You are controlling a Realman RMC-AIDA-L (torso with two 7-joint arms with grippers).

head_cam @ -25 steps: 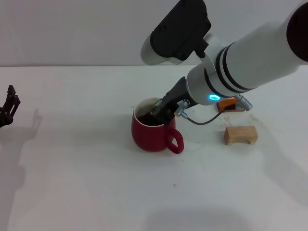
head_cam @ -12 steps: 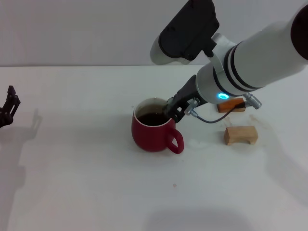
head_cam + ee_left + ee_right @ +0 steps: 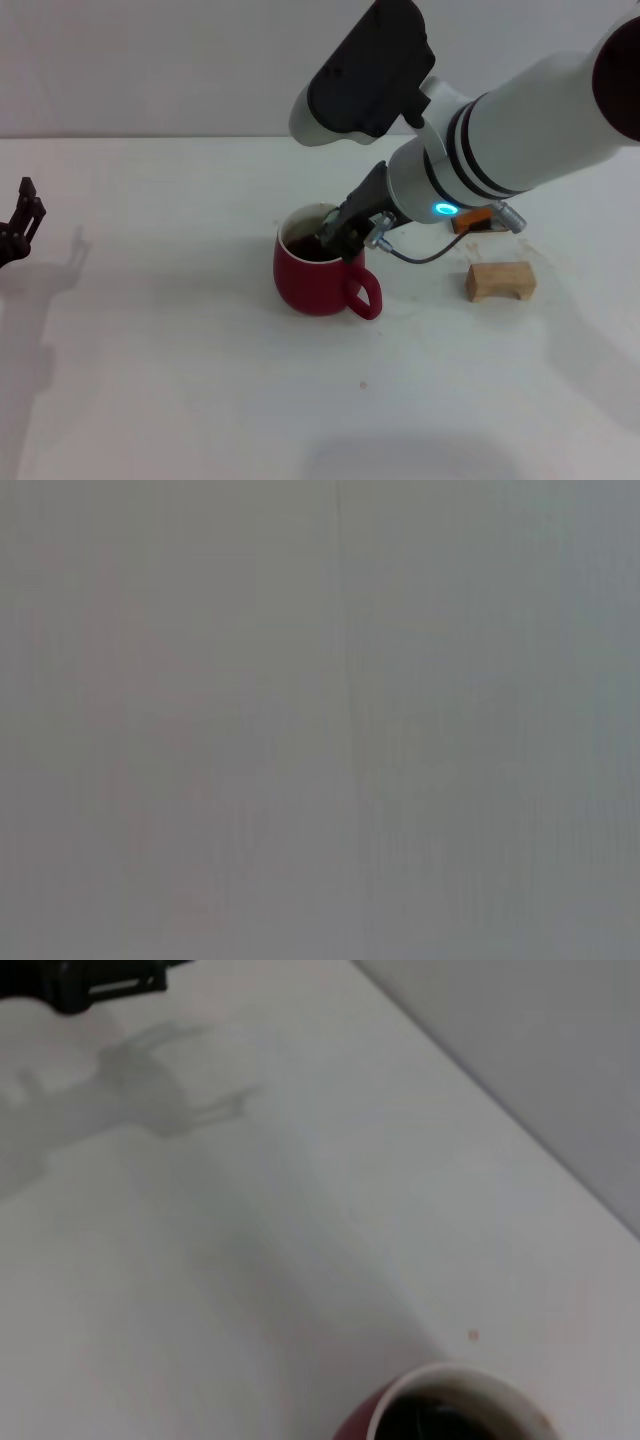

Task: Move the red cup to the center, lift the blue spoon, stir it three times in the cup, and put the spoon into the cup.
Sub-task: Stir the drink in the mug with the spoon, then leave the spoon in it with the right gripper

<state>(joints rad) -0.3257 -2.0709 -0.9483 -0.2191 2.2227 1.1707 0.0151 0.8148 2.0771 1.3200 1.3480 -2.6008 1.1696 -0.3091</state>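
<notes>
One white table [image 3: 180,380] meets a pale wall. On it, a squat dark-red cup [image 3: 318,272] holds dark liquid; the right gripper [image 3: 340,236] dips inside, finger state unclear.

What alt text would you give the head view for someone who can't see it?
The right tool dips over the rim of a red cup of dark liquid near the middle of a white table. A wooden block and an orange block sit to the cup's right; the left tool waits at the far left edge.
</notes>
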